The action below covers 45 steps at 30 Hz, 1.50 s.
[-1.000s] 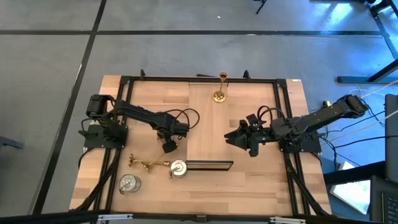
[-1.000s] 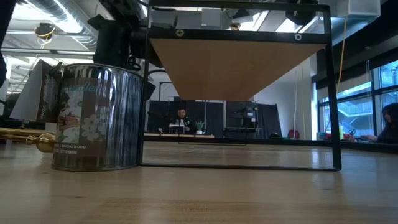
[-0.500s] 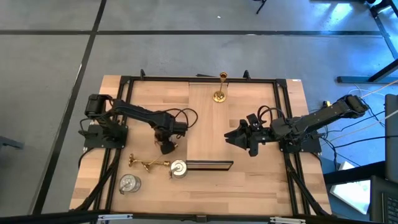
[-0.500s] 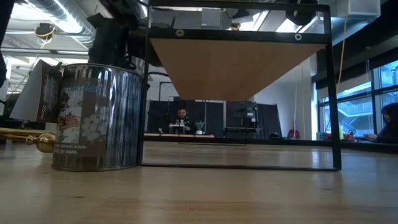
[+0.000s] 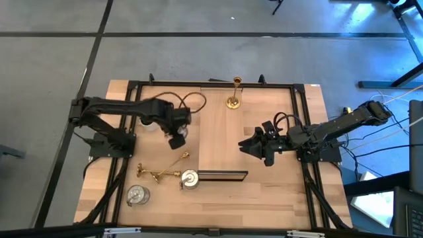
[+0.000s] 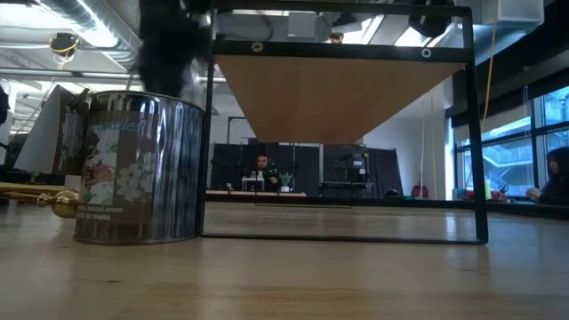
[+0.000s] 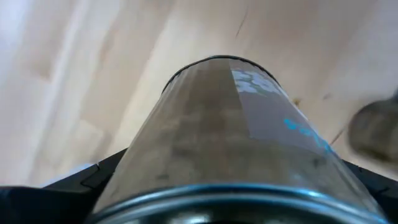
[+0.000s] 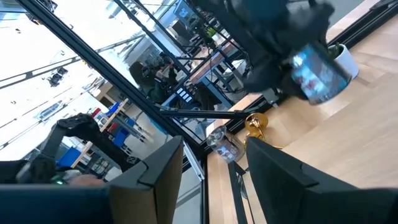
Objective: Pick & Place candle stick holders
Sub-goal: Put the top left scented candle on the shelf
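High view: gold holder (image 5: 164,173) lies beside silver cup (image 5: 189,179) and board (image 5: 222,176)

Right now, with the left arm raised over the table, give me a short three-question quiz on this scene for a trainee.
1. True or false: the left hand holds a silvery cup.
2. How many other silvery cups rest on the table? A one, B two, C four.
3. Fill in: the upright gold stick stands on, and the empty right hand hovers over, the lighter wooden ____.

Key: 1 true; 2 B; 3 board.
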### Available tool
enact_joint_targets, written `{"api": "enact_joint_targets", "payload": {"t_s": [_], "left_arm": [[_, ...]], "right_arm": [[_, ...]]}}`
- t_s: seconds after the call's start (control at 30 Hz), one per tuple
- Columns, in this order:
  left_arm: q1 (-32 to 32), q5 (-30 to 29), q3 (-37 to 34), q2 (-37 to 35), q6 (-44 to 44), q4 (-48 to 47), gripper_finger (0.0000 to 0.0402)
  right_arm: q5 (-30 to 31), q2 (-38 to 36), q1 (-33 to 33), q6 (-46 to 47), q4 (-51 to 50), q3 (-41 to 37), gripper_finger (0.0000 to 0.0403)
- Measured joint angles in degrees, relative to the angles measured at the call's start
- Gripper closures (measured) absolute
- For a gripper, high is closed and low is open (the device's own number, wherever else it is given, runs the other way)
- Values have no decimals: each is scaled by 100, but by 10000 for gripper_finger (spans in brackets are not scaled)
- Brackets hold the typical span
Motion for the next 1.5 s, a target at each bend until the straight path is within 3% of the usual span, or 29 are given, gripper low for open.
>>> {"api": "enact_joint_targets", "payload": {"t_s": [0.2, 0.4, 0.6, 0.8, 1.07, 1.37, 1.5], "left_arm": [[54, -323, 1525, 507, 531, -329, 47], [195, -291, 3229, 1656, 1121, -1202, 47], [181, -269, 4816, 2932, 1758, -2020, 47], [288, -338, 5941, 3663, 1861, -2366, 47], [451, -141, 6221, 4048, 1555, -2657, 47], [455, -491, 6221, 4065, 1388, -2632, 47], [455, -497, 6221, 4025, 1391, -2632, 25]], "right_arm": [[13, 0, 0, 0, 6, 0, 221], [-22, 2, 2, -8, 194, 0, 221], [-426, -12, 7, -129, 612, 0, 221], [-1179, -152, 7, -129, 693, 0, 221], [-1836, -229, 9, -204, 692, 2, 221], [-1994, -229, 9, -302, 674, 2, 221], [-2064, -229, 4, -351, 668, 2, 221]]}}
